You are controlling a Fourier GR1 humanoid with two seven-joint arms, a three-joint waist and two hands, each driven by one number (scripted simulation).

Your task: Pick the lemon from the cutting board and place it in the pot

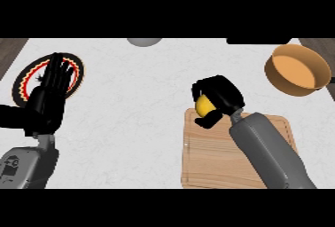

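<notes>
Lemon point(204, 105) sits clamped in curled fingers of right robot hand point(219, 98), at far edge of cutting board point(212, 155). Pot point(297, 69) well apart. Left robot hand point(51, 91) fingers straight, resting.

no readable text, labels, brands, numbers or signs anywhere
</notes>
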